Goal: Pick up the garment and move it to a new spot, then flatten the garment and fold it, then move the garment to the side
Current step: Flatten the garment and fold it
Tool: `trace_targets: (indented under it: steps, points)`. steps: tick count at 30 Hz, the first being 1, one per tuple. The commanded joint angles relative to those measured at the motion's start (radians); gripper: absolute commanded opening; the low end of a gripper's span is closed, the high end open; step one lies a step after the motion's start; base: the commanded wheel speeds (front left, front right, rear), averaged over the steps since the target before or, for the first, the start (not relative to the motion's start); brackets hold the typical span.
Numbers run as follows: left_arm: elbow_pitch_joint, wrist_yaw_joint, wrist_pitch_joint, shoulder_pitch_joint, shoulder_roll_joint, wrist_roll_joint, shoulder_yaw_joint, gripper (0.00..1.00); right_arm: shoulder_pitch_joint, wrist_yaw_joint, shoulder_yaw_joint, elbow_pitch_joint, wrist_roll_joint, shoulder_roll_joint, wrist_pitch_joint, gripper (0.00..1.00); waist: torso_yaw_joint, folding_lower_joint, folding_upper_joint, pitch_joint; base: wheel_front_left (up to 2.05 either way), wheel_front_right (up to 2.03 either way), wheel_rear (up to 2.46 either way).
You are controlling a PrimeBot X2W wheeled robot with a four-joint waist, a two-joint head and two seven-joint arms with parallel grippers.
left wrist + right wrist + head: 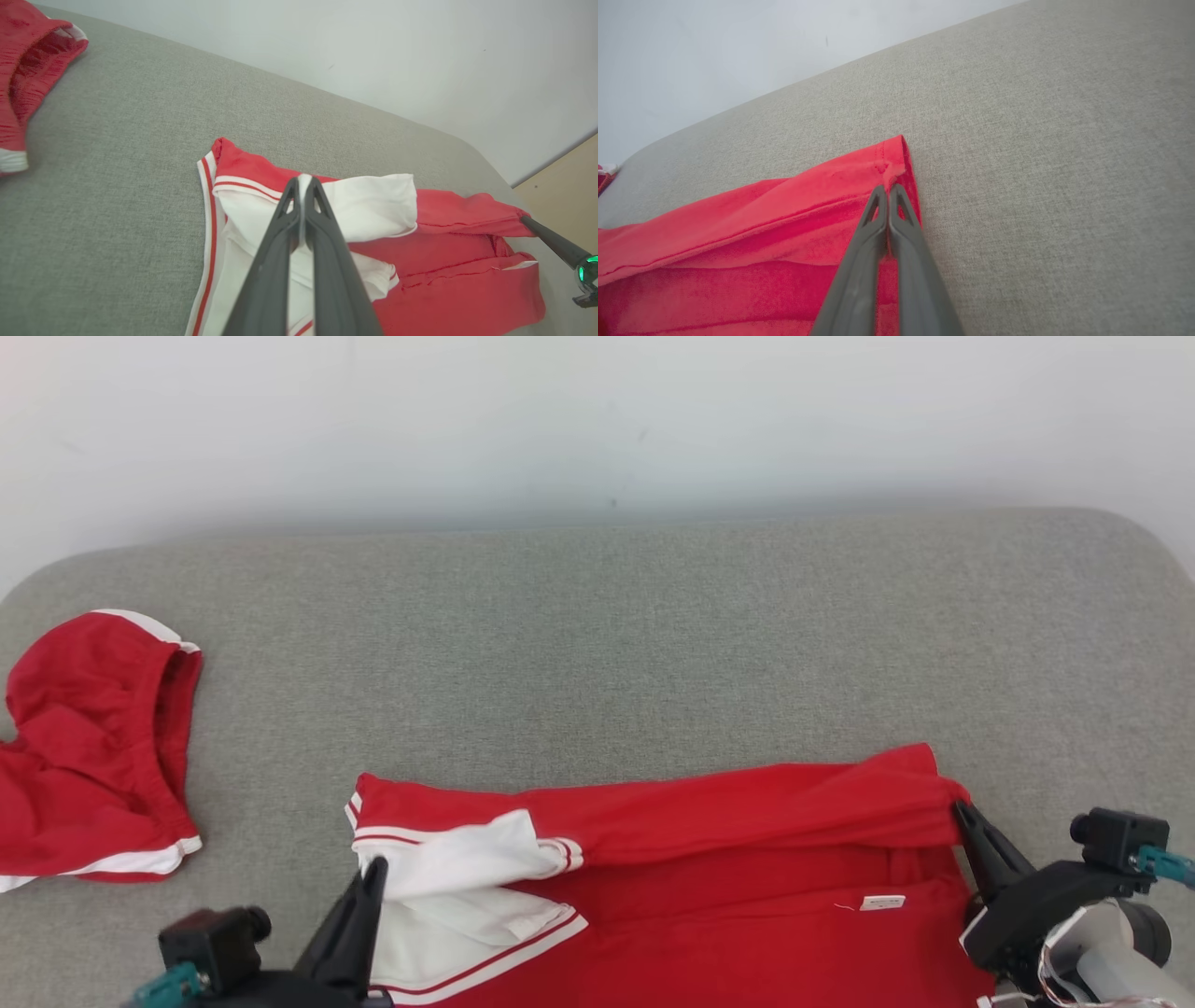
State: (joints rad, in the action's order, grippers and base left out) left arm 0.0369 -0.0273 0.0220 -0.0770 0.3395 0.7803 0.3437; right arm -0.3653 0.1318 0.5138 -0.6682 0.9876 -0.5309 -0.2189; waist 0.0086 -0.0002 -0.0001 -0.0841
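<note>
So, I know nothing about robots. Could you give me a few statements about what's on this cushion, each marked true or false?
1. The left gripper and the right gripper are both shut on the red garment. True.
2. The right gripper pinches the white sleeve. False: it pinches a red corner; the white sleeve is at the left gripper.
3. A second red piece lies apart, at the left of the head view. True.
4. The garment lies on a wooden table. False: it lies on a grey cushion.
</note>
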Motion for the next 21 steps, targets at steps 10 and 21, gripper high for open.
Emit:
trace_targets:
  steps: [10, 21]
  points:
    - [0.148, 0.026, 0.075, 0.035, -0.033, -0.015, 0.024, 0.06, 0.071, -0.003, -0.031, 0.01, -0.024, 0.004, 0.021, 0.32, 0.008, 0.0002, 0.0001, 0.011, 0.0, 0.0, 0.0]
    - [0.193, 0.019, 0.213, -0.002, -0.039, -0.09, 0.0, 1.0, 0.098, -0.003, -0.078, 0.078, -0.048, -0.007, 0.018, 1.0, 0.004, 0.0002, 0.0001, 0.018, 0.0, 0.0, 0.0]
